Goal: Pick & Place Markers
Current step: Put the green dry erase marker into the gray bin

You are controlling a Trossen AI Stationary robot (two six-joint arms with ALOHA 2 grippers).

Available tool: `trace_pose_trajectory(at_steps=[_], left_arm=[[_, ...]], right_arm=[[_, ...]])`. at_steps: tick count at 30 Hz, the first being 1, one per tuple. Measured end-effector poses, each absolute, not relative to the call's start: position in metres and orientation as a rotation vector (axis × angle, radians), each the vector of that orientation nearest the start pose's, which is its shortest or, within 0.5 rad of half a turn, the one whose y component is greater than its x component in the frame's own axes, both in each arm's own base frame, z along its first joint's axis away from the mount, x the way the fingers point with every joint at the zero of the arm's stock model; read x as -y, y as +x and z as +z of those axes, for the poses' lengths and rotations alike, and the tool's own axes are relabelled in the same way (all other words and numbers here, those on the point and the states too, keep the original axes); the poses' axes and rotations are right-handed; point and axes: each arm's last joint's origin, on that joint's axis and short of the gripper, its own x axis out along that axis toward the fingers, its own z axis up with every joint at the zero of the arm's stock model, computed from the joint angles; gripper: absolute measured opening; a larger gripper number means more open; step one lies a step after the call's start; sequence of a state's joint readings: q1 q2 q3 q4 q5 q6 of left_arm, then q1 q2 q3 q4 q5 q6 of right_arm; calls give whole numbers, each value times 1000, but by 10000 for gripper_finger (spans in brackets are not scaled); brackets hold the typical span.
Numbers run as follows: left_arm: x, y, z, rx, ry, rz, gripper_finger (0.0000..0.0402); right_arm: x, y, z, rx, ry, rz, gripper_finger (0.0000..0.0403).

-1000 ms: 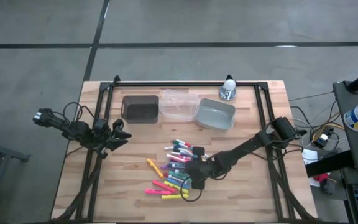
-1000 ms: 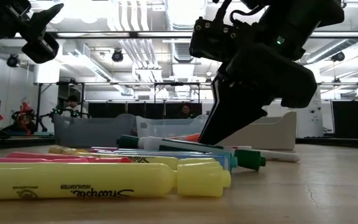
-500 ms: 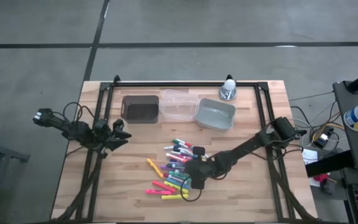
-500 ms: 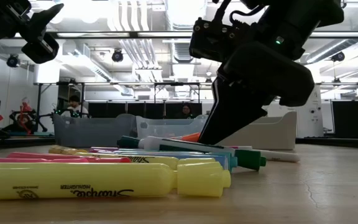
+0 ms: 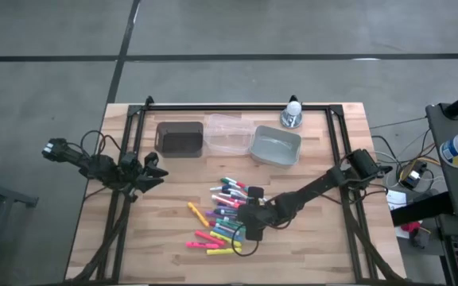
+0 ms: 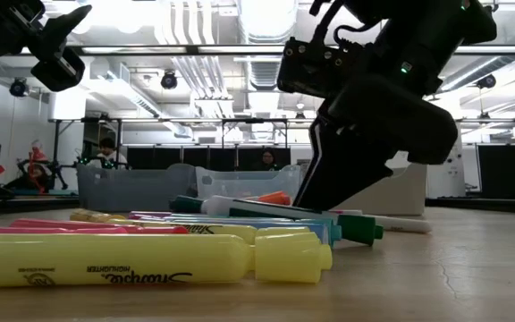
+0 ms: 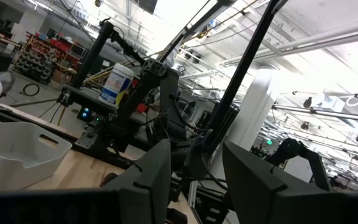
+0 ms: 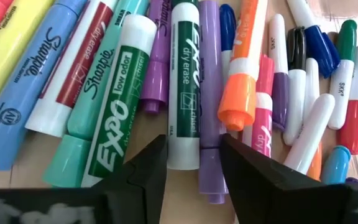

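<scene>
right gripper [image 8: 191, 165] fingers spread over smooth, cylindrical plastic markers [image 8: 185, 87]; left fingers apart.

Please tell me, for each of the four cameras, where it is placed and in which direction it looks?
High view: overhead, straight down on the wooden slatted table; both arms show.
Low view: at tabletop height, level across the yellow Sharpie highlighter; the right gripper descends.
Left wrist view: on the raised, waiting left arm, facing the room; its open left gripper shows.
Right wrist view: directly above the pile of coloured markers; its open right gripper straddles a green-capped white Expo marker.
Shared: high and right wrist views both show the pile.
</scene>
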State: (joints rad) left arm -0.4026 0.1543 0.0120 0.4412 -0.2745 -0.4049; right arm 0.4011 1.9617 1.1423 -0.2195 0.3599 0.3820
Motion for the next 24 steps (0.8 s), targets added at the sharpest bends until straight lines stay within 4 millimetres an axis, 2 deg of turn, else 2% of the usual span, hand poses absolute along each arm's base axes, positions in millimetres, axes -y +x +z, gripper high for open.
trace_pose_trajectory(at_steps=[5,14,24], left_arm=[[33,96,197,254,-501,-182,140],[32,97,197,254,-501,-179,140],[32,97,197,253,-501,-179,140]], right_arm=[[-139,355,127,-931,-37,-132,126],[-140,361,110,-943,-49,-107,113],[-136,362,110,-944,-46,-114,77]])
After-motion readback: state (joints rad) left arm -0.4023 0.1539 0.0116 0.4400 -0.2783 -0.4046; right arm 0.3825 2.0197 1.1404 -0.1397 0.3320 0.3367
